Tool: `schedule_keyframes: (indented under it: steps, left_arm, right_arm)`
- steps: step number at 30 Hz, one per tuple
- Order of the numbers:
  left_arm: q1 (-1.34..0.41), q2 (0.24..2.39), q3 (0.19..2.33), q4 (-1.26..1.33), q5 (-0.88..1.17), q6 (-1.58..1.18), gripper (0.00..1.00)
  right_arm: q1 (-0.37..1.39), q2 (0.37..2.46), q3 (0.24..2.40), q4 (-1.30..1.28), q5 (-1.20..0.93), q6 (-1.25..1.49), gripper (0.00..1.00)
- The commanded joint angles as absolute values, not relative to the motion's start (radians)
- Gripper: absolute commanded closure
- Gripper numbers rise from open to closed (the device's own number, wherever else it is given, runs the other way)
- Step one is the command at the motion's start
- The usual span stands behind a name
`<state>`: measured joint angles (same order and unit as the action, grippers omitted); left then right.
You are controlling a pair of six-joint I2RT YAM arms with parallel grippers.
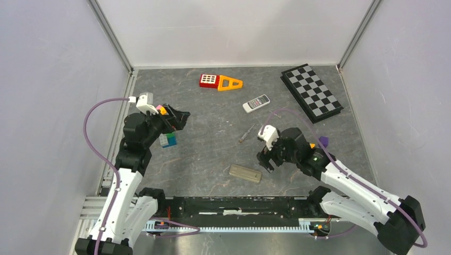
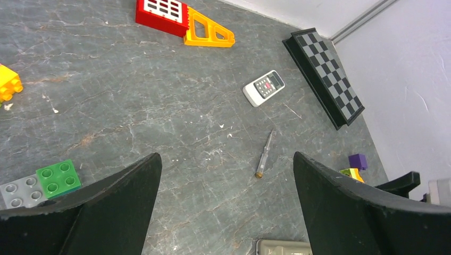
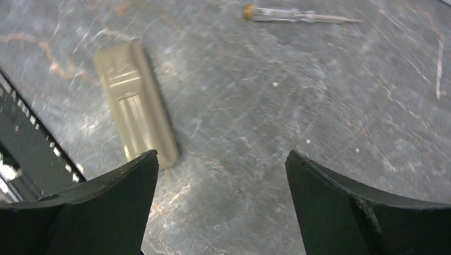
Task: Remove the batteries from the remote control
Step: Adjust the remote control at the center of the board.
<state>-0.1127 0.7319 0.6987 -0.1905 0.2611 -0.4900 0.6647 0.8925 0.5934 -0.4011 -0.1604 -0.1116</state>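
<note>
A beige remote control [image 1: 245, 173] lies back-side up near the front of the table; it also shows as the beige remote [image 3: 135, 103] and beige remote [image 2: 283, 247]. A smaller white remote [image 1: 256, 103] with dark buttons, seen too as the white remote [image 2: 264, 87], lies farther back. No batteries are in view. My right gripper [image 1: 266, 161] hovers open just right of the beige remote; in its wrist view the right gripper [image 3: 222, 156] has only bare table between its fingers. My left gripper [image 1: 182, 116] is raised at the left, and the left gripper [image 2: 226, 159] is open and empty.
A thin pen-like stick [image 1: 246, 134] lies between the two remotes. A folded checkerboard [image 1: 311, 92] sits at the back right. Red [image 1: 209, 80] and orange [image 1: 230, 83] blocks are at the back, coloured blocks [image 1: 169, 139] lie under the left arm, and a purple block [image 1: 323, 141] lies by the right arm.
</note>
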Motion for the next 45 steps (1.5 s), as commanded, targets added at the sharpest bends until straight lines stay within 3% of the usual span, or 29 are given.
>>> schedule_keyframes:
  steps: [1,12,16,26,45]
  left_arm:
    - [-0.109,0.729,0.685,-0.086,0.321,-0.525,0.0]
    - [-0.109,0.697,0.667,-0.083,0.37,-0.47,0.0]
    - [-0.109,0.684,0.658,-0.085,0.38,-0.458,0.0]
    - [-0.109,0.65,0.664,-0.136,0.391,-0.427,0.0]
    - [-0.109,0.659,0.656,-0.157,0.413,-0.464,0.0]
  right_arm:
    - [0.783,0.886,0.56,-0.415,-0.108,-0.286,0.06]
    - [0.836,0.966,0.589,-0.395,-0.221,-0.279,0.07]
    - [0.872,1.055,0.616,-0.396,-0.155,-0.193,0.16]
    - [0.948,1.091,0.665,-0.399,0.075,-0.136,0.05]
    - [0.955,1.243,0.663,-0.393,-0.223,-0.15,0.09]
